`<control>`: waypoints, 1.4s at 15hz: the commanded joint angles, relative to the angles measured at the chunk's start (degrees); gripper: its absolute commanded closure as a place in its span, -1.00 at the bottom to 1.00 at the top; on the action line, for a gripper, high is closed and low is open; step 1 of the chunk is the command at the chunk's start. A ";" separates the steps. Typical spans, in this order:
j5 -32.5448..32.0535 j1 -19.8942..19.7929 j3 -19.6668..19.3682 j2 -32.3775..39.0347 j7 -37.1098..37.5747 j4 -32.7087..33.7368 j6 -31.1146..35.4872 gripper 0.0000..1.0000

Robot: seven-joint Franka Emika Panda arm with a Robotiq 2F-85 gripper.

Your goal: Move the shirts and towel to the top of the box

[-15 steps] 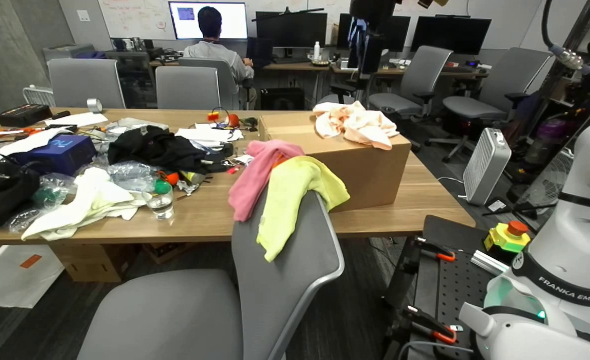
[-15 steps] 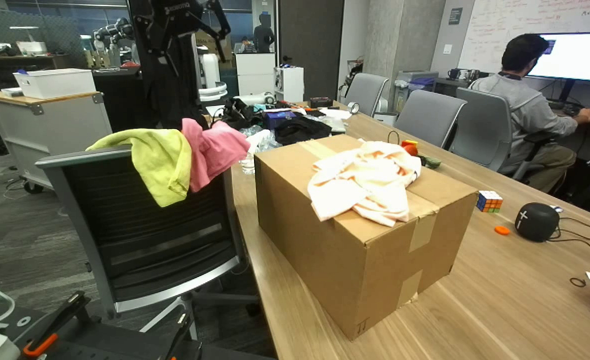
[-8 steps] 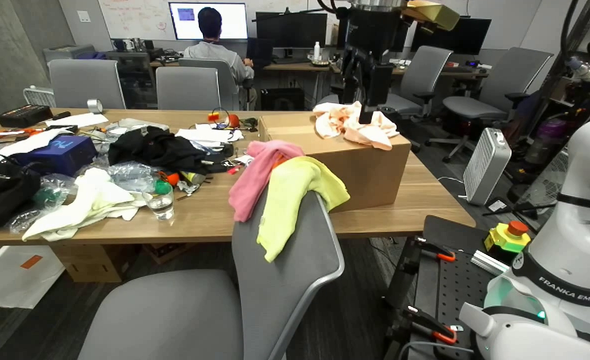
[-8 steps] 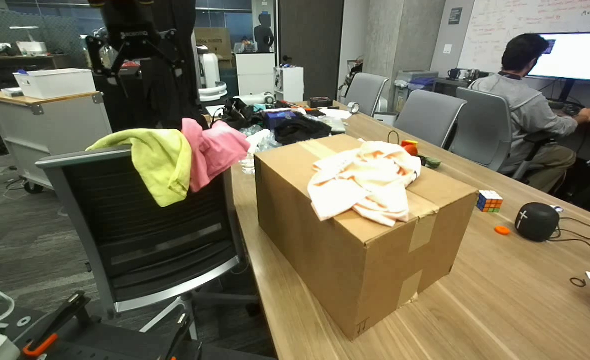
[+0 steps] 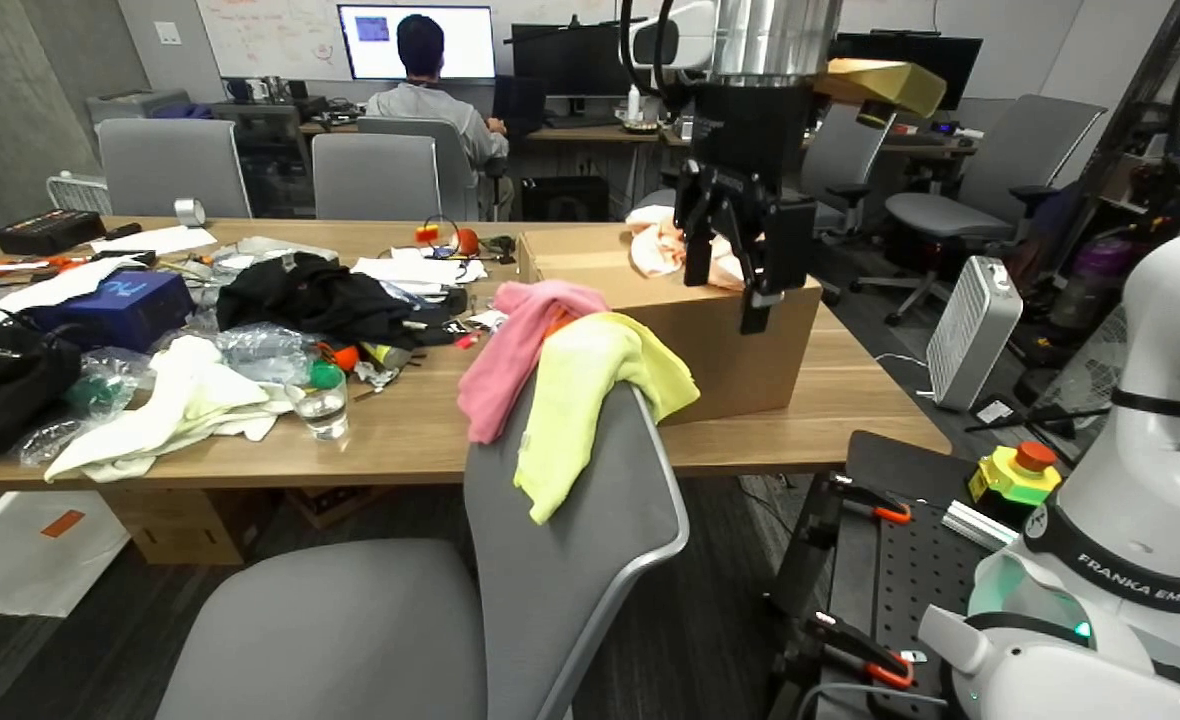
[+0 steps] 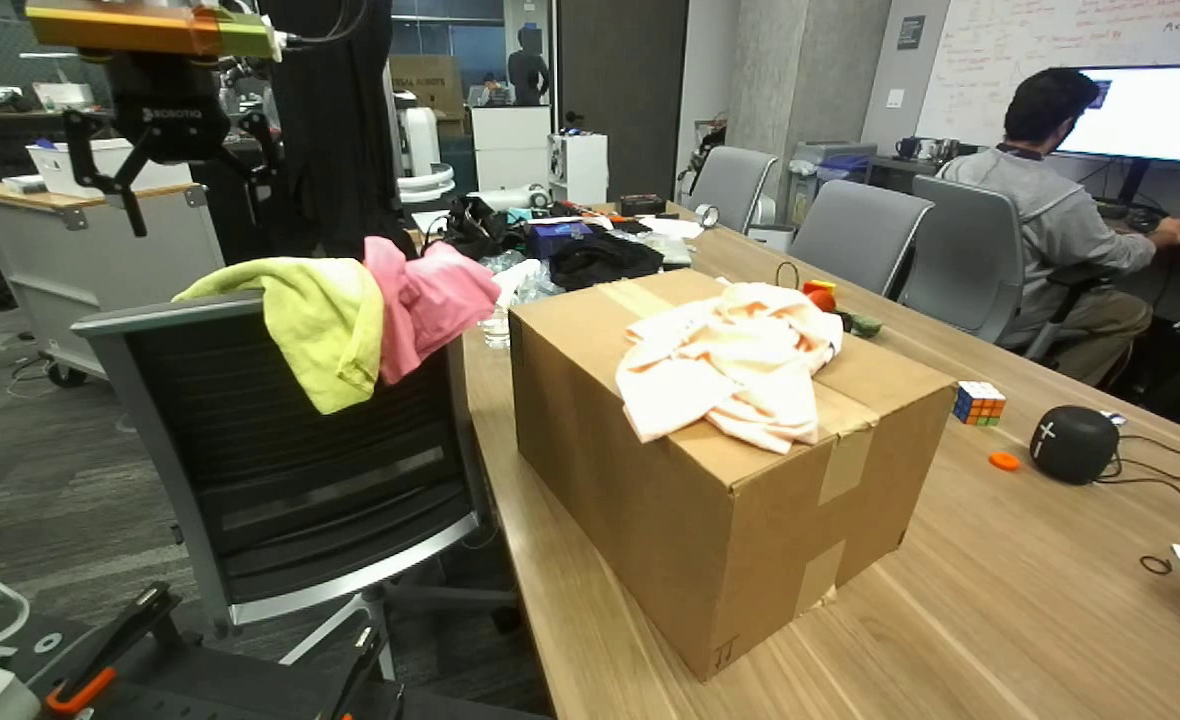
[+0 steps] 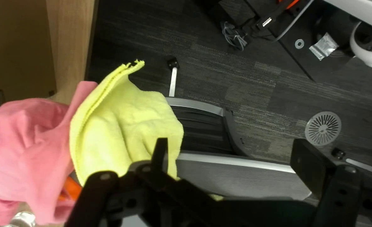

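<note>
1. Wrist view: gripper (image 7: 230, 154) spread, nothing held; has come lower, above the chair (image 7: 236, 179).
2. Draped on the chair's back: yellow cloth (image 7: 129, 123), pink cloth (image 7: 22, 148). Beside the chair, peach cloth (image 6: 735, 360) lies atop the box (image 6: 620, 510).
3. Probably lining up on yellow cloth; both draped pieces left to move.

Peach cloth (image 6: 730, 360): one. Pink cloth (image 6: 430, 305): one. Bright-yellow cloth (image 6: 325, 330): one. Large box (image 6: 630, 500): one. Pincer (image 7: 231, 151): one. Clamps (image 5: 862, 648): two.

White arm (image 5: 1135, 475) w/ blk FRANKA EMIKA band (image 5: 1130, 576) — blk gripper (image 6: 197, 220) mkd ROBOTIQ.
</note>
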 commanded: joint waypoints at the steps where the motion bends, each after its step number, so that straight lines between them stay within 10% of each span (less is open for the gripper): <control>1: 2.55 1.58 1.79 -1.02 -0.30 -3.12 6.25 -1.00; 13: -3.27 1.73 7.66 3.79 6.78 -10.85 32.32 -1.00; 21: -11.57 -1.58 9.15 6.37 14.63 -10.20 37.78 -1.00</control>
